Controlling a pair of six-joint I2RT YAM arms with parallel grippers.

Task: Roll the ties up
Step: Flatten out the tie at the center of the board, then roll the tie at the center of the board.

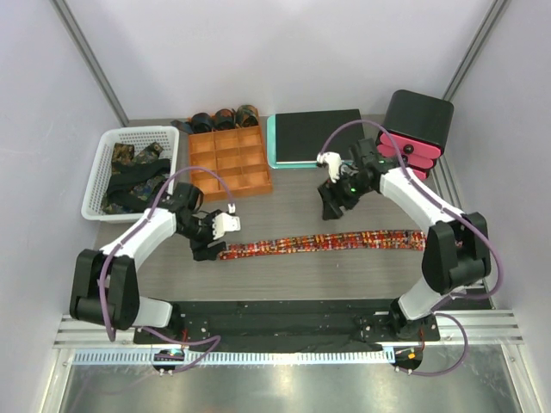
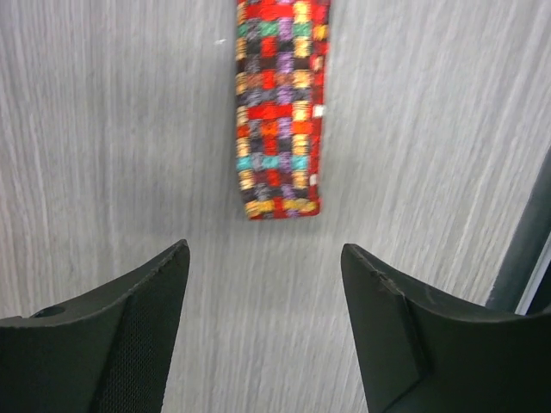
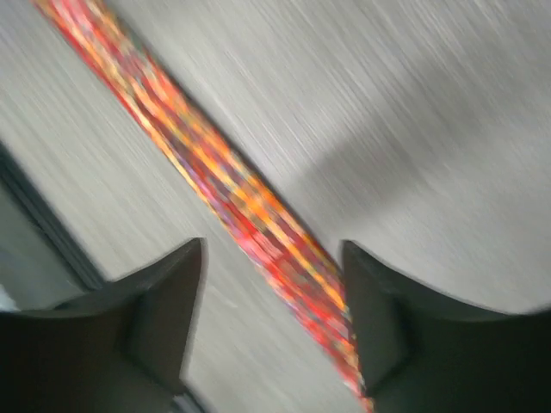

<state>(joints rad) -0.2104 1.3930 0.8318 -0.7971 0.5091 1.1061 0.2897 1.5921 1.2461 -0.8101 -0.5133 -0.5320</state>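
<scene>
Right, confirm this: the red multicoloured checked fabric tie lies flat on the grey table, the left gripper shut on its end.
Wrong: the left gripper is open, short of the end of the red checked tie, as the left wrist view shows. The rest holds.

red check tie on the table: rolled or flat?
Flat, unrolled. The red check tie lies stretched full length across the table; the left wrist view shows its end flat, ahead of the open left gripper.
</scene>
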